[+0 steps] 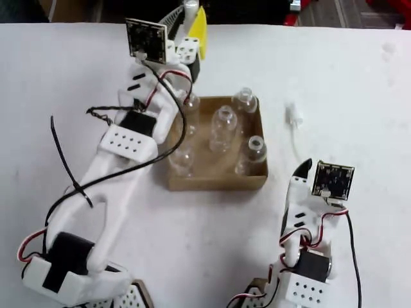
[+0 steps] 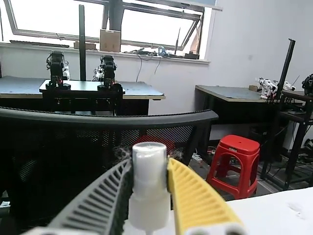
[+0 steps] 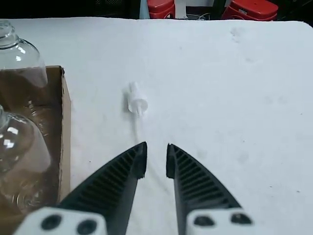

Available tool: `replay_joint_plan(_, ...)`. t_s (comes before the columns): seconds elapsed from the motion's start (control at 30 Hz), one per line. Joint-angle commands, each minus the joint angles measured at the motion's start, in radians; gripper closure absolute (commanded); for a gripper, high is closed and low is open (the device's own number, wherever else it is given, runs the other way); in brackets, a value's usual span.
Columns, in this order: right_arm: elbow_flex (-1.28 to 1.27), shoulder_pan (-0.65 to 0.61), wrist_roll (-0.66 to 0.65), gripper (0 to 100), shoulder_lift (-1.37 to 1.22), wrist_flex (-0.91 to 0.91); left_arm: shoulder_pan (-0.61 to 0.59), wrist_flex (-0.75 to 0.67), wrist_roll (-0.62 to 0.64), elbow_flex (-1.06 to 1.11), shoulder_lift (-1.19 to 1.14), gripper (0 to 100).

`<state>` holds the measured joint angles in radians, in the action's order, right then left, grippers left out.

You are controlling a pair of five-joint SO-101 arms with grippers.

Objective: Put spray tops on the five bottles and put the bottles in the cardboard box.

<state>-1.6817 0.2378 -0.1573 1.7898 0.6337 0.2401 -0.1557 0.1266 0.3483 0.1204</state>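
My left gripper is shut on a white spray top, held between its grey and yellow fingers and pointing out past the table's far edge. From above, that gripper is beyond the cardboard box. Several clear bottles without tops stand in the box, among them one at the far right corner and one nearer. Another spray top with its thin tube lies on the table right of the box. My right gripper is open by a narrow gap, a short way before that spray top.
The left arm stretches over the box's left side and hides part of a bottle there. The box wall with two bottles stands beside the right gripper. White table lies bare to the right.
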Motion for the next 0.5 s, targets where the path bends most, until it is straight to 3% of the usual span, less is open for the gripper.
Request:
replay_joint_plan(0.0,-0.009,0.01,0.002,94.3,0.001,-0.022,-0.019,-0.032,0.015,0.015,0.016,98)
replay_joint_plan(0.47,-0.009,0.01,0.002,94.3,0.001,-0.022,0.001,-0.04,0.014,0.127,0.016,98)
